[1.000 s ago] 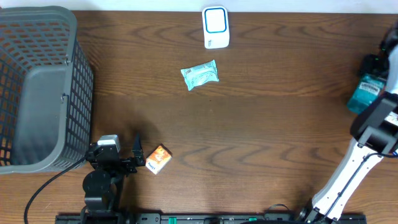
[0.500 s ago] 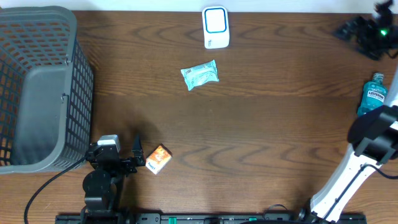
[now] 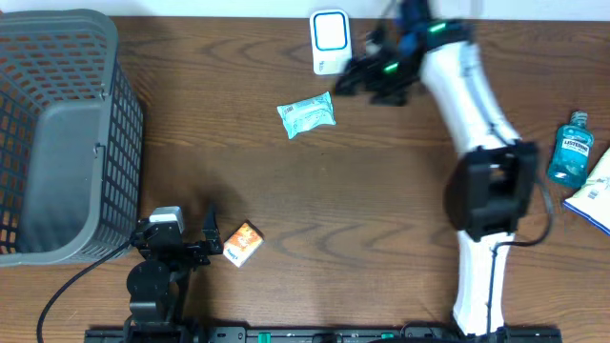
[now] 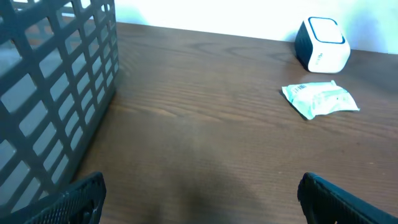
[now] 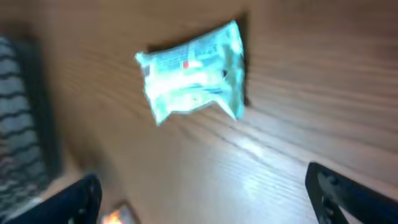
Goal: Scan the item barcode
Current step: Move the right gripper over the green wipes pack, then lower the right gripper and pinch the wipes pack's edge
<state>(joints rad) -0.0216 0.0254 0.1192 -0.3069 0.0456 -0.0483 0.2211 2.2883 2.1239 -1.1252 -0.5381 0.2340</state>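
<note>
- Toward the back of the worktop [image 3: 381,191], teal packet [image 3: 307,114] lying flat, near the white scanner [image 3: 331,42] but not touching it.
- Right fingers [image 3: 357,76] spread wide and empty, close to both packet and scanner, pointing at the packet.
- Left fingers [image 3: 212,236] also wide open, holding nothing, low at the front edge just beside a small orange box [image 3: 243,244].
- Risk: closing at a poor angle and skidding the thin, crinkly packet across the wood, or bumping the scanner so near.
- Risk: lifting with the barcode turned away from the scanner window.
- Hard to make out: right arm and its wrist view blurred; packet print unreadable, barcode position uncertain; fingers cropped at the lower corners of both wrist views.
</note>
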